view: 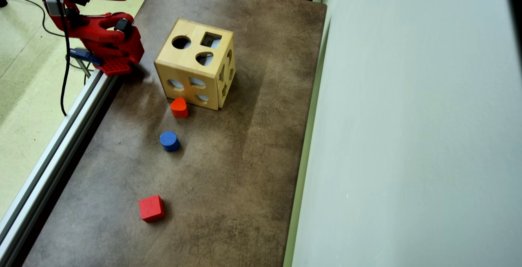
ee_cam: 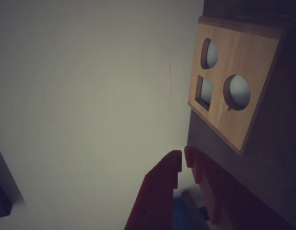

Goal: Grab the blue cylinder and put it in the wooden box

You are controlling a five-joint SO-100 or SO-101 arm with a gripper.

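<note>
Gripper (ee_cam: 182, 160) is seen w/ jaws pressed together, nothing held, near the table's (view: 253, 144) top-left corner in overhead view; blue cylinder (view: 169, 140) is sat mid-table, left of center, apart from wooden box (view: 195, 69).

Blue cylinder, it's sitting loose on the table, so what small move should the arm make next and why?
Probably swing the claw out over the table toward the cylinder. It lies untouched in the overhead view, below the heart block and box, while the arm is folded at the table's edge, fingertips nearly together.

blue cylinder (view: 169, 140) upright, on table | wooden box (view: 195, 69) nearby
</note>
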